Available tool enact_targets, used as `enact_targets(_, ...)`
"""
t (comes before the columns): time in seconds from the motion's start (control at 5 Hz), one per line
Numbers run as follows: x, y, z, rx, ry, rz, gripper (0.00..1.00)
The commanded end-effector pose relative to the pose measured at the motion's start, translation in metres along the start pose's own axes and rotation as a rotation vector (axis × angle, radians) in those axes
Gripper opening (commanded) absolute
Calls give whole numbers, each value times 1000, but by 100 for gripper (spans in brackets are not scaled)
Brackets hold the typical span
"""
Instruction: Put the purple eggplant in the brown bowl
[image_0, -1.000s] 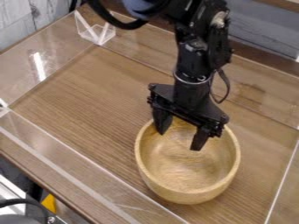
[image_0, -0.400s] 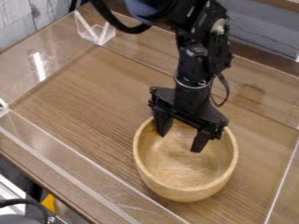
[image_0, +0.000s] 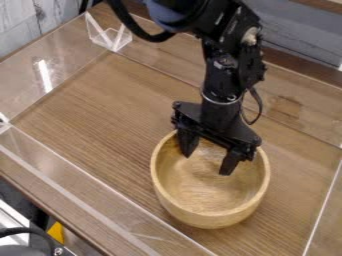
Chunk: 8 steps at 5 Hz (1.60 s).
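The brown bowl (image_0: 203, 212), a wide light wooden bowl with a thick rim, sits on the wooden table right of centre. My gripper (image_0: 207, 159) hangs straight down over the bowl's far-left part, its two black fingers (image_0: 186, 143) spread wide and reaching just inside the rim. It is open, and nothing shows between the fingers. The bare part of the bowl's floor that I can see holds nothing. The purple eggplant is hidden or out of view.
Clear acrylic walls (image_0: 80, 190) fence the wooden table (image_0: 107, 110) at the front and left. A small clear plastic stand (image_0: 110, 38) sits at the back left. A black cable runs down the arm (image_0: 230, 50) above the bowl.
The arm has shifted very slightly over the bowl. The jaws stay wide apart and the bowl has moved slightly left and back.
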<state>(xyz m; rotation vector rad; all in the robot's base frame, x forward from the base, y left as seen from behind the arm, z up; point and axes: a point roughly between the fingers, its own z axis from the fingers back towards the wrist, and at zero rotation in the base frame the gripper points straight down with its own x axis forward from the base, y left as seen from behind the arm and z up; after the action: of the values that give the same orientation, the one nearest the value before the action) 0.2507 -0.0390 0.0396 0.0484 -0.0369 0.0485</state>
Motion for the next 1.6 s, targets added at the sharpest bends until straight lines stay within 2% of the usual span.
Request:
enact_targets(0.0, 5, 3, 2, -1, -28, 11, 100)
enact_targets(0.2, 5, 3, -2, -1, -27, 11, 100)
enact_targets(0.4, 5, 2, -7, 0, -28, 10, 0)
enact_targets(0.6, 4, 1, -9, -2, -29, 10, 0)
enact_targets(1.4, -18, -18, -7, -7, -21, -33, 0)
